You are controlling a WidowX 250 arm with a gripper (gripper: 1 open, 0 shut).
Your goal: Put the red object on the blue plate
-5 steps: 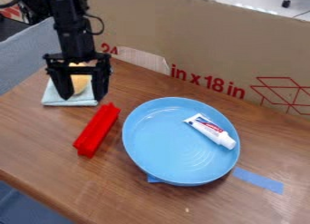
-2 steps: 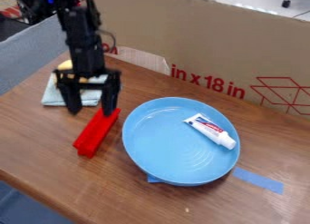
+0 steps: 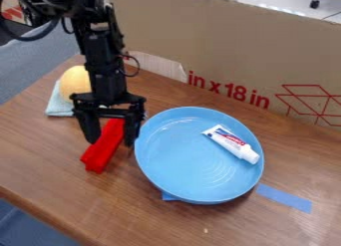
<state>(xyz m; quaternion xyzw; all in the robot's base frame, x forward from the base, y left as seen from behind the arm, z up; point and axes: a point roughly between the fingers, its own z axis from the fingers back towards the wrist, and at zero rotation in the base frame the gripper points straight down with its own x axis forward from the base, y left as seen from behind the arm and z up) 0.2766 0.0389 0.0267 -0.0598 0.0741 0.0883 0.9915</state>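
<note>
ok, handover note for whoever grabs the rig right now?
Gripper: jaws open, down around the far end of the red block; no grip visible.
Red block: on the table, left of the plate in the picture.
Blue plate: flat on the table, white tube lying on it.
Done: arm is at the block.
Left: close on the block, lift, set it on the plate.

Red block's far end (image 3: pixel 103 150) hidden behind gripper (image 3: pixel 112 135)
</note>
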